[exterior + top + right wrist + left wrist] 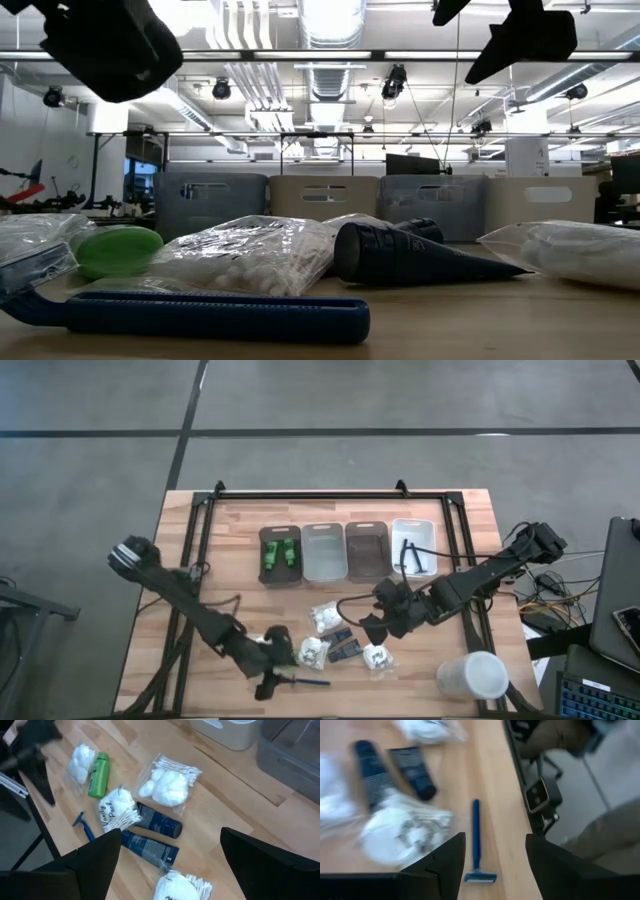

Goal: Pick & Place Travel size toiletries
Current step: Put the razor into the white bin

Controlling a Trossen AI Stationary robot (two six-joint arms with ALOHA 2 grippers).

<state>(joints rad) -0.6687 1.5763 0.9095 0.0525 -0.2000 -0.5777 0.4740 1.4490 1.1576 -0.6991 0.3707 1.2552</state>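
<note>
Wood table (200,530) | L gripper (270,678) open over razor (305,681); R gripper (375,622) open, empty

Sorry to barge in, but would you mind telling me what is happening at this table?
Two robot arms are sorting travel toiletries into four bins at the back of the table. Green bottles already lie in the leftmost bin, and dark razors in the rightmost. The left gripper hangs open over a blue razor near the front edge. The right gripper hovers open above the loose pile of dark tubes, cotton packets and one green bottle. Neither holds anything.
</note>
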